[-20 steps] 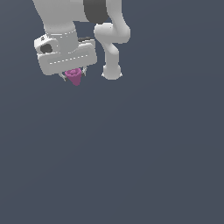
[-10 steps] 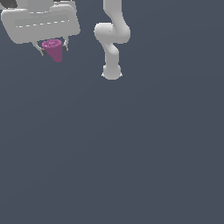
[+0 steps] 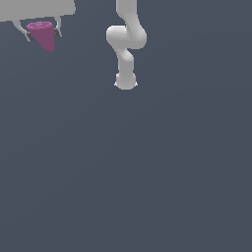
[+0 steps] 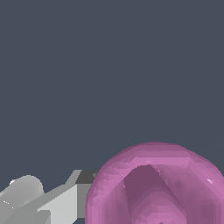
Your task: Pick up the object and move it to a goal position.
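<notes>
The magenta-pink cone-like object (image 3: 43,33) hangs with its wide ridged end up and its narrow tip down, at the top of the exterior view's left. My white gripper (image 3: 42,30) is shut on it, one finger (image 3: 22,30) on each side, and holds it high above the floor. Most of the gripper body is cut off by the frame's top edge. In the wrist view the object (image 4: 153,188) fills the lower part of the picture as a large pink rounded shape, with one grey finger (image 4: 74,199) beside it.
The white arm's base (image 3: 125,81) stands on the dark grey floor (image 3: 147,172) at upper middle of the exterior view, its links rising out of the frame. Nothing else shows on the floor.
The gripper with the pink object in it has moved up and toward the exterior view's left, closer to the camera. The object now looks larger. The grasp has held.
</notes>
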Controlling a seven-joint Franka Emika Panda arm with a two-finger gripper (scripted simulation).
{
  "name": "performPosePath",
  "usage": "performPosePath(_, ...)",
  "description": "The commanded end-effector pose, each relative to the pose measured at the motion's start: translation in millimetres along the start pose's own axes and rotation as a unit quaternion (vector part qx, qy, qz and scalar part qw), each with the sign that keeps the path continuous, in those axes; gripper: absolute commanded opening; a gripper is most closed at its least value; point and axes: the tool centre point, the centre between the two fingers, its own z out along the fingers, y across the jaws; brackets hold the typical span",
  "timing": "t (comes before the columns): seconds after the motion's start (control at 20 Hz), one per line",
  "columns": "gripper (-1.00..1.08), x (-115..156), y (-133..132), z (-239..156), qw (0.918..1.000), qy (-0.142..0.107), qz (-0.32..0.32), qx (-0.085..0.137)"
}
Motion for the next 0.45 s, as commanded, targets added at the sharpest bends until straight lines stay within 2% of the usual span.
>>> performPosePath(0.0, -1.0, -2.2, 3.2, -7.5, 1.0, 0.0, 0.0, 0.0)
performPosePath(0.4, -1.0, -3.0, 6.3, -13.7, 1.0, -0.001, 0.0, 0.0)
